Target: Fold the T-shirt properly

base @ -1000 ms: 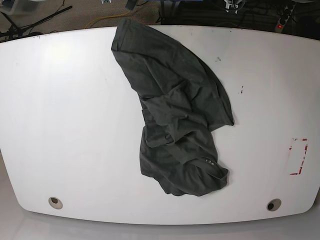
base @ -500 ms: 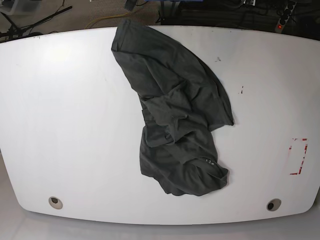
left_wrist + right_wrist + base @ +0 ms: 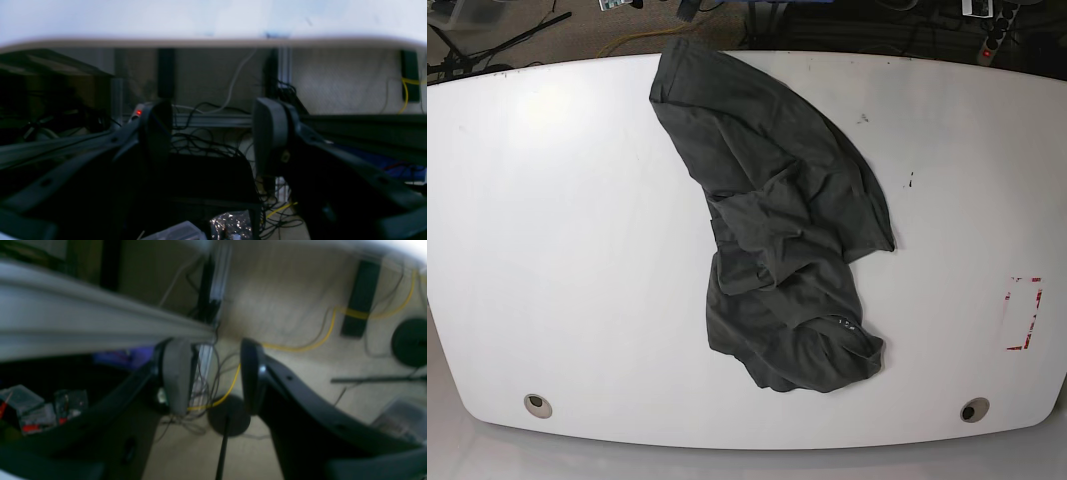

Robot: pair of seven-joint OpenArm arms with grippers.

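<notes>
Grey T-shirt (image 3: 782,250) crumpled mid-table (image 3: 557,250) | top at far edge | L/R sides bare

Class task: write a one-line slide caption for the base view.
Crumpled dark grey T-shirt lies unfolded across a white table, with no gripper touching it.

The base camera hangs high over the white table (image 3: 547,250), looking steeply down and taking in nearly the whole top. Both wrist cameras sit raised beyond its edge, each peering out between its own fingers: the left toward the table's edge (image 3: 213,41), the right at the floor (image 3: 293,313).
</notes>
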